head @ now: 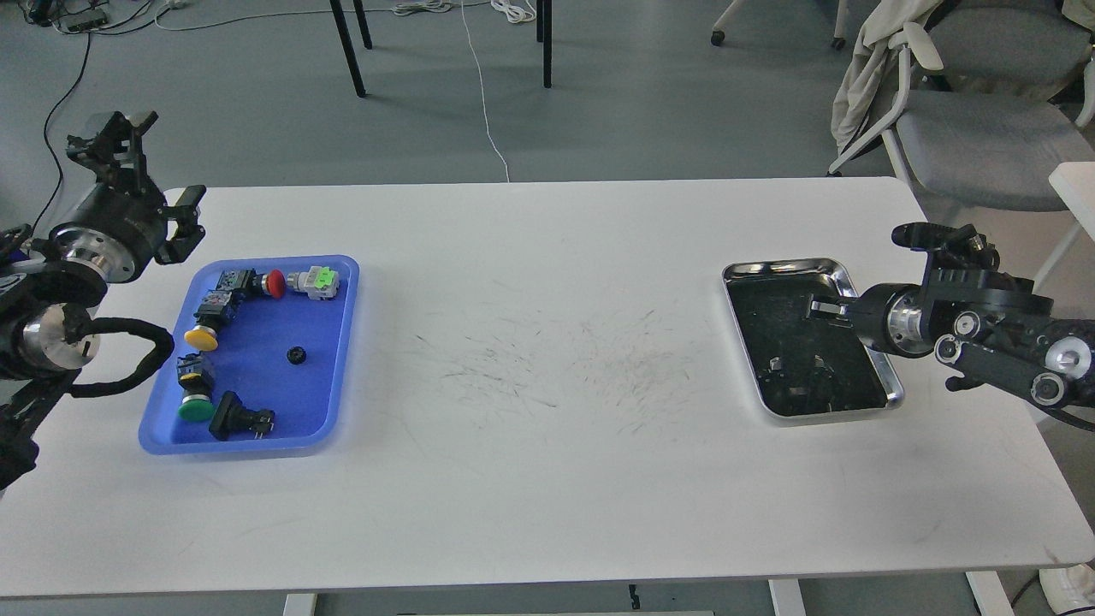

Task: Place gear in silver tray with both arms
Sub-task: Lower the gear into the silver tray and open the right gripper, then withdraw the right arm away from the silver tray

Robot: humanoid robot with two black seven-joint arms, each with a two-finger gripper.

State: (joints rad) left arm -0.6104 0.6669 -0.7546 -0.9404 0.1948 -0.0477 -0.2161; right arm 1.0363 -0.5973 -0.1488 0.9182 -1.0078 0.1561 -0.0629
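The gear [296, 355] is a small black ring lying in the blue tray [338, 342] at the left, among several push-button switches. The silver tray [855, 291], shiny-rimmed with a dark floor, lies at the right and holds only reflections and a few specks. My left gripper [185, 224] hangs above the table's far left corner, just behind the blue tray; its jaws look apart and empty. My right gripper [823, 306] reaches in from the right, low over the silver tray's middle. It is small and dark, so its fingers cannot be told apart.
The white table [547, 445] carries scuff marks in its middle between the two trays. A grey office chair [975, 128] with a cloth draped on it stands behind the far right corner. Chair legs and cables lie on the floor behind the table.
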